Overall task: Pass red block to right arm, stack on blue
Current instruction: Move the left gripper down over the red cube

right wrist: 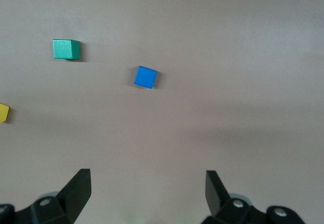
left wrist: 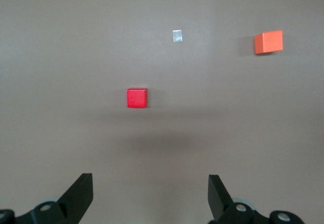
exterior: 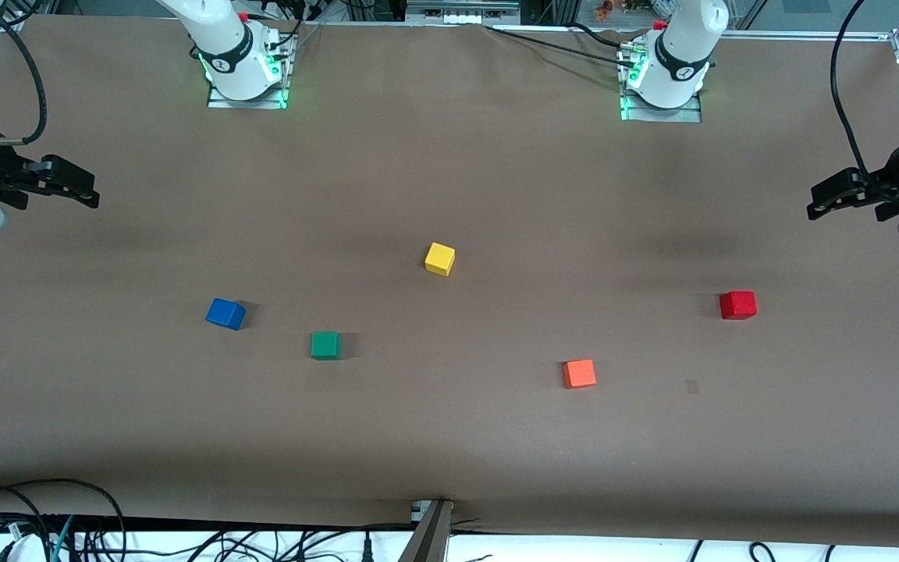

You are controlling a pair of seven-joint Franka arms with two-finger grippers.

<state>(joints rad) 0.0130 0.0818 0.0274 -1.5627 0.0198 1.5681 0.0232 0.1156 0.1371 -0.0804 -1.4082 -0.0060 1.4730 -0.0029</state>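
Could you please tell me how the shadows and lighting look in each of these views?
Front view: even light, with the small deep-red cube casting a faint shadow. Left wrist view: a soft dark band on the brown table cover below that cube. Right wrist view: the small bright-blue cube sharp, shadows faint.

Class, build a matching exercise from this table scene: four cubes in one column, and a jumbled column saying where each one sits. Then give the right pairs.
Column one:
1. red block
2. blue cube
3. yellow cube
4. orange cube

Column two:
A. nearest to the front camera of the four
B. closest to the right arm's end of the table
C. closest to the left arm's end of the table
D. farthest from the front camera, about mid-table

Pairs: 1-C, 2-B, 3-D, 4-A
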